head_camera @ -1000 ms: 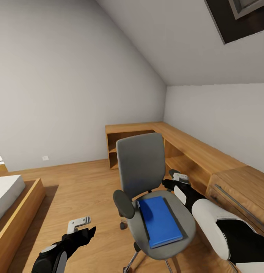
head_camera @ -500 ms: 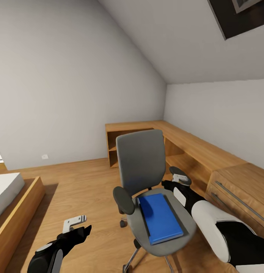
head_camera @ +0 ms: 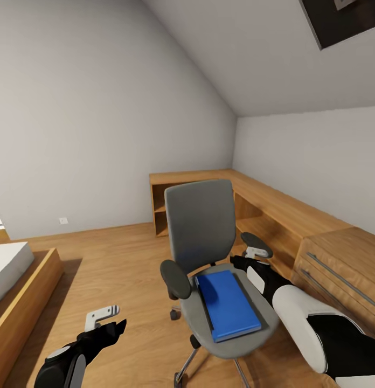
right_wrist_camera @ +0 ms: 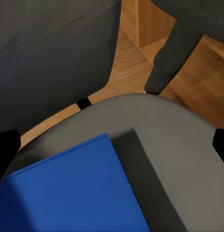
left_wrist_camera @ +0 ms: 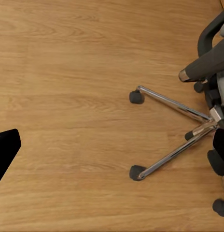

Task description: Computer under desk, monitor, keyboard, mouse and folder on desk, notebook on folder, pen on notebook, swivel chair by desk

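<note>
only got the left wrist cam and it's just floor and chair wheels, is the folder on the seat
Observer: Yes, the blue folder lies flat on the chair's seat with nothing on top of it.
Operator: ok where's the right hand
Observer: The right hand hovers open over the rear right side of the seat, not touching the folder.
Operator: anything behind the chair
Observer: Low wooden cabinets run along the wall behind it.
</note>
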Tool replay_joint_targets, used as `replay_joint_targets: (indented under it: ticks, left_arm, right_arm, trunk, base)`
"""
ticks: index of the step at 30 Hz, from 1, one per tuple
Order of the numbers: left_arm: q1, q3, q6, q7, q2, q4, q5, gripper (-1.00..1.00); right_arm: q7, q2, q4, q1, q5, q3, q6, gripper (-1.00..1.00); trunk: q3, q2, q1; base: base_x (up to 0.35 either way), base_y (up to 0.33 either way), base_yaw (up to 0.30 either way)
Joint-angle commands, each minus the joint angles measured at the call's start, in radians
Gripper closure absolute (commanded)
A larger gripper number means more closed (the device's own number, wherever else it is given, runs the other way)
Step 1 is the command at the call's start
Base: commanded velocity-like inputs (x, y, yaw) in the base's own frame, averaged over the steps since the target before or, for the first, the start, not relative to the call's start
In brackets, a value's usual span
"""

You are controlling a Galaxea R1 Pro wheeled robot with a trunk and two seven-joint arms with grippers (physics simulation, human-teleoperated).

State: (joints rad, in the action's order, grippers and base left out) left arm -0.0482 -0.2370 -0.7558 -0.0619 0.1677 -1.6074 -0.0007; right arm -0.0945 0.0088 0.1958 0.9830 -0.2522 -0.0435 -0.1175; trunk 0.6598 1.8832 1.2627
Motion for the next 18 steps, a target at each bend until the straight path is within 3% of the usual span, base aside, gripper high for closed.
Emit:
replay_joint_targets:
  ticks: [1,13,18]
  left_arm:
    - [-0.001,-0.003,-0.005,-0.006,0.001,-0.001,0.0,-1.0]
    - [-0.001,-0.004,-0.005,-0.006,0.001,-0.006,0.001,-1.0]
    - [-0.001,-0.004,-0.005,-0.006,0.001,-0.006,0.001,-1.0]
  right_arm:
    - [-0.005,0.0,0.002,0.0,-0.007,-0.005,-0.006,-1.0]
    - [0.001,0.002,0.001,-0.002,-0.007,-0.005,-0.007,-1.0]
    - [0.047,0.0,0.001,-0.004,-0.008,-0.005,-0.011,-1.0]
  trunk:
    - [0.004,0.008,0.004]
    - [0.042,0.092,0.05]
    - [0.058,0.127,0.069]
  base:
    - [0.0,0.0,0.0]
    - [0.0,0.0,0.0]
    - [0.0,0.0,0.0]
